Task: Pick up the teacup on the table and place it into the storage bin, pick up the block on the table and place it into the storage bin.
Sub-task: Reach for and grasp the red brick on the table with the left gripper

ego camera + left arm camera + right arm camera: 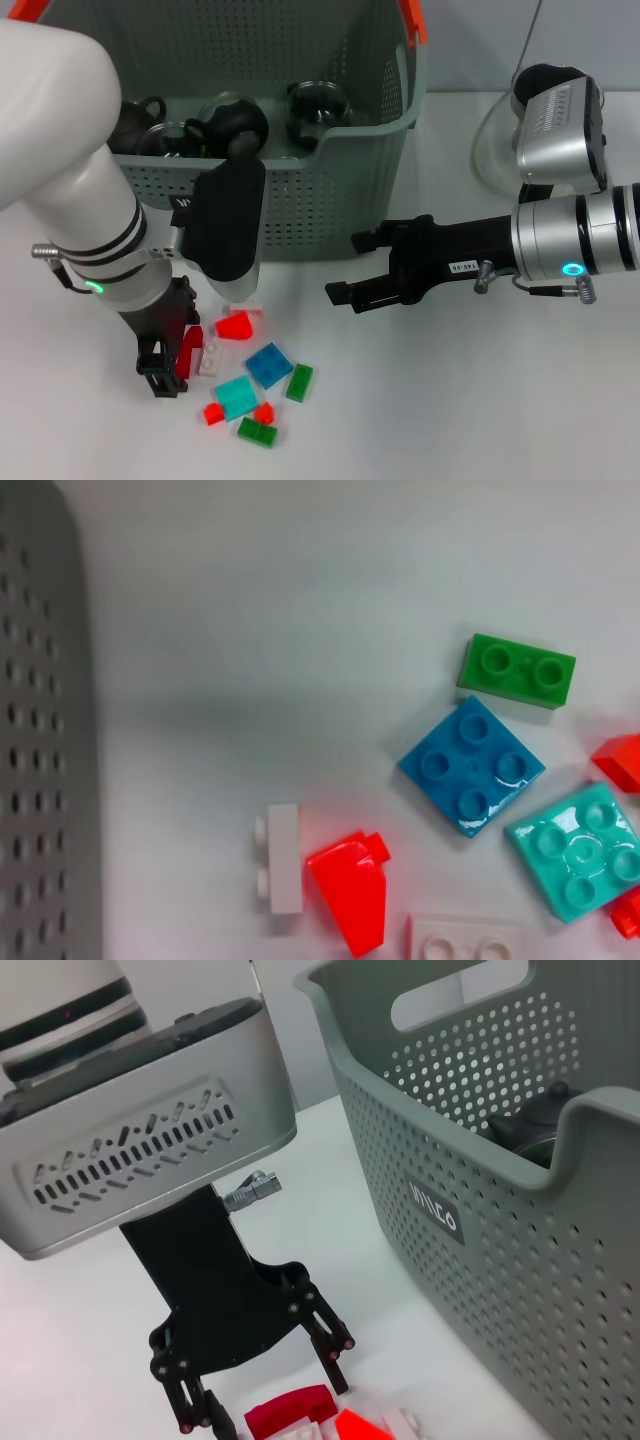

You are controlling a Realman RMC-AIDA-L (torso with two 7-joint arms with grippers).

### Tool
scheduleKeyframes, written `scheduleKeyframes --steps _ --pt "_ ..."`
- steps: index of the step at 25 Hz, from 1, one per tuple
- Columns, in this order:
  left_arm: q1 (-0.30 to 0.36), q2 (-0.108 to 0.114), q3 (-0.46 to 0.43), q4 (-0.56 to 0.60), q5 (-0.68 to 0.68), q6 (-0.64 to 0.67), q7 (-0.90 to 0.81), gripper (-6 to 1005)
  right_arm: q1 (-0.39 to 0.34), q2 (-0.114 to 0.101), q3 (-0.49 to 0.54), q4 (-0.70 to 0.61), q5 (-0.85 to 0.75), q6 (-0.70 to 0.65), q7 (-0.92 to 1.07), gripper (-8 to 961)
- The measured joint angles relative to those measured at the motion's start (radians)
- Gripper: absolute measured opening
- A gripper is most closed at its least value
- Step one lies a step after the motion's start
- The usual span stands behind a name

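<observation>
Left gripper [172,362] down over the blocks, storage bin [330,190] waiting behind.

From the left: that gripper stands spread and empty over a red block [189,351] at the near-left of the white table [460,400], likely lined up to pinch it. Loose blocks, among them a blue block [269,364], lie just beside. The bin sits at the back edge, dark teaware already inside. The right gripper [344,268] hovers apart, unclenched, holding nothing.
</observation>
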Motion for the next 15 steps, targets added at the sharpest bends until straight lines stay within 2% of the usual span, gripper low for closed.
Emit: scheduleKeyframes --steps 15 --pt "-0.017 0.003 -0.003 -0.019 0.0 0.002 0.068 828 0.005 0.0 0.0 0.002 0.003 0.003 0.007 946"
